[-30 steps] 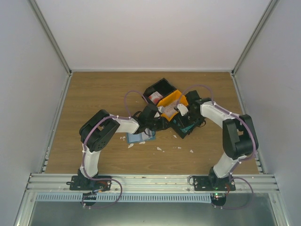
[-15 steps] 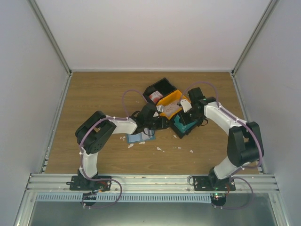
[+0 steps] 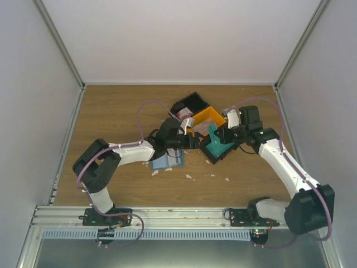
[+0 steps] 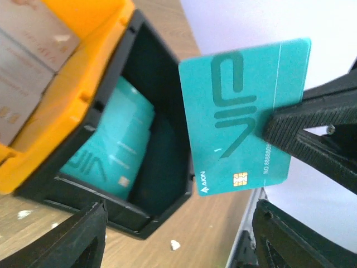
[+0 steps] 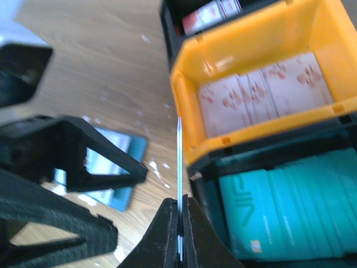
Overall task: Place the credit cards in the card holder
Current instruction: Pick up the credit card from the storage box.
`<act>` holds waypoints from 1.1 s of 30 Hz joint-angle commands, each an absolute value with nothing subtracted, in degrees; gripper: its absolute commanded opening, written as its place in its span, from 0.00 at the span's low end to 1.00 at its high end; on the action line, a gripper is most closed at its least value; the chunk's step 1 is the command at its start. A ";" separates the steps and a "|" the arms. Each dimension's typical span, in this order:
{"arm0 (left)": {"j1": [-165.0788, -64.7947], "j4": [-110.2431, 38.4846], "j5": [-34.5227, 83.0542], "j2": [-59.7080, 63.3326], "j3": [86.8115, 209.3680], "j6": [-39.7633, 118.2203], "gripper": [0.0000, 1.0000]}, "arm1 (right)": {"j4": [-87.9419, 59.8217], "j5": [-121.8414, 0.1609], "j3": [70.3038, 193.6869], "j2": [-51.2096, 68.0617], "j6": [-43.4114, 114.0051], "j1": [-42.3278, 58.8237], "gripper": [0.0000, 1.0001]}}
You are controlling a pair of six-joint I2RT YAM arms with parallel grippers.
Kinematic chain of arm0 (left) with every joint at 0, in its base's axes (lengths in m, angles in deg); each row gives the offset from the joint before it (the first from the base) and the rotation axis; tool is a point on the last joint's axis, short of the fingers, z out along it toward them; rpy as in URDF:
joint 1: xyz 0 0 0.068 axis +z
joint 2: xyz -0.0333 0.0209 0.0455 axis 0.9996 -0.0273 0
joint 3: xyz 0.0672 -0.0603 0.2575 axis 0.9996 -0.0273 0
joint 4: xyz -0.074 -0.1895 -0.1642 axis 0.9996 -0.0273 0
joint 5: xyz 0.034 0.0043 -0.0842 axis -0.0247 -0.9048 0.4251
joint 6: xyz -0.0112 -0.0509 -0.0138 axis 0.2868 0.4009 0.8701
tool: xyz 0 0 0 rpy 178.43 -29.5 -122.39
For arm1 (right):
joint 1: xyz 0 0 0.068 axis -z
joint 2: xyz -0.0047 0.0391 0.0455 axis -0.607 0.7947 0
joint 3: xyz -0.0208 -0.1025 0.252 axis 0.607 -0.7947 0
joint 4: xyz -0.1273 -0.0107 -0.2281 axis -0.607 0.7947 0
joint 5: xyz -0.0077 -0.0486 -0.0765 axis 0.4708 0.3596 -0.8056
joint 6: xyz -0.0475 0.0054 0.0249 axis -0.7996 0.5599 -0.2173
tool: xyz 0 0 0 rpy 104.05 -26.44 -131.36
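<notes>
Right gripper (image 5: 179, 212): your jaws are pinched narrow on one teal card (image 4: 245, 120), which hangs over the corner where the orange bin (image 5: 184, 95) meets the near black bin (image 4: 167, 184). The card stands on edge, its printed face turned to the left gripper (image 4: 181, 207) and its thin edge toward your right wrist camera. Its print runs up the left wrist view, so the long axis runs that way too, chip end lowest.

Left gripper: your jaws stand wide and hold nothing, on the left of the orange bin.

Count three bins in a row. The orange bin shows three pinkish-white cards (image 5: 251, 95). The far black bin (image 3: 189, 103) behind it shows at least two red-and-white cards (image 5: 209, 17). The near black bin holds a fanned teal stack (image 5: 290, 206) whose number you cannot tell.

One card holder (image 3: 166, 162) lies flat on the table (image 3: 111, 111), near-left of the orange bin. The left gripper's fingers (image 5: 100, 156) stand between it and the held card. White scraps (image 3: 188, 176) lie scattered nearby.
</notes>
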State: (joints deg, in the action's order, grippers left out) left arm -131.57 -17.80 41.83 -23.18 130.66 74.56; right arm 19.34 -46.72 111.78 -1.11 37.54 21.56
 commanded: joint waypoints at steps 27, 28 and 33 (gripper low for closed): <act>-129.58 -8.99 62.93 -20.64 140.18 82.22 0.19 | -24.68 1.39 94.59 -12.26 79.07 35.56 0.06; -129.45 -8.72 63.08 -20.19 139.88 82.55 0.16 | -24.83 1.30 94.59 -12.34 79.32 35.65 0.08; -128.72 -8.19 64.03 -18.26 138.89 82.76 0.10 | -25.38 0.15 94.59 -12.63 80.43 36.05 0.19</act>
State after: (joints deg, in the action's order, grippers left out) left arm -129.47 -11.28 62.72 -20.76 140.34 81.89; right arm -21.22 -1.94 94.60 -10.96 77.67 35.59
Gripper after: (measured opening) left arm 0.120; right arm 0.151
